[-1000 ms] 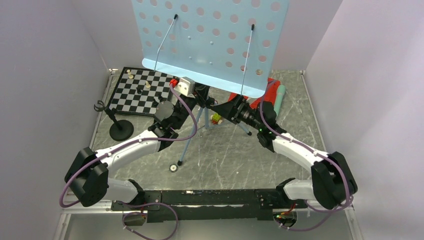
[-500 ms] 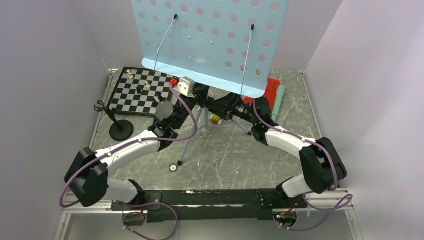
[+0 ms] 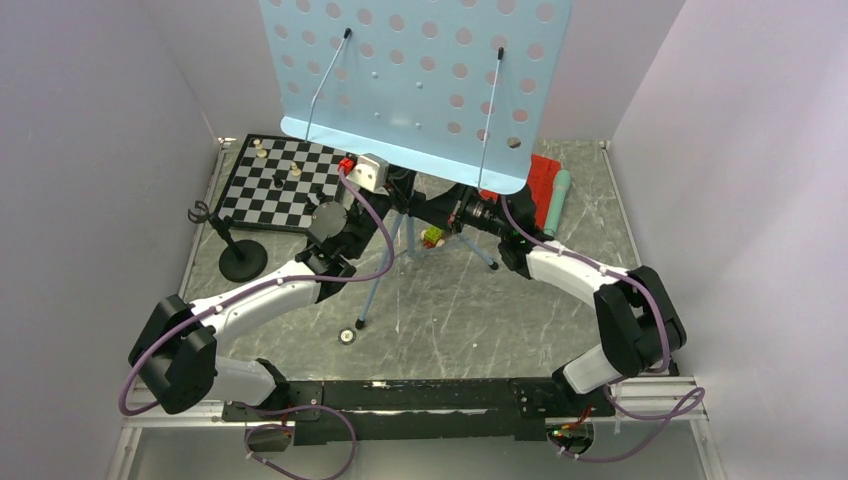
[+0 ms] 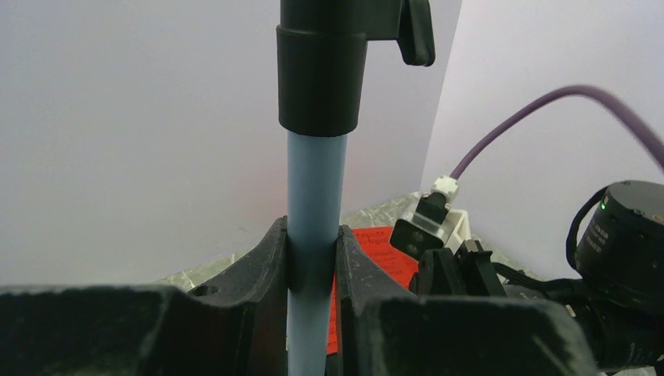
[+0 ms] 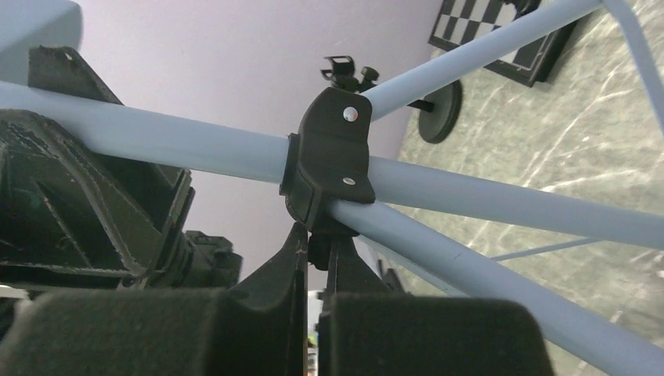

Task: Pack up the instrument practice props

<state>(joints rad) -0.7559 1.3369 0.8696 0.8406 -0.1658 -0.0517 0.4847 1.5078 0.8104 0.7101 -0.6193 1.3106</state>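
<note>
Light blue and perforated, the music stand (image 3: 420, 80) is upright on its tripod in the middle of the table (image 3: 440, 310). The left gripper (image 4: 313, 258) is clamped narrowly round the blue pole (image 4: 315, 180), just below a black collar (image 4: 321, 70). The right gripper (image 5: 315, 254) has its jaws almost together, pinching a small black part under the tripod hub (image 5: 329, 149). The red pages (image 3: 541, 180) and the mint-green microphone (image 3: 556, 200) lie to the right behind the stand; the black mic stand (image 3: 241, 258) is at far left.
</note>
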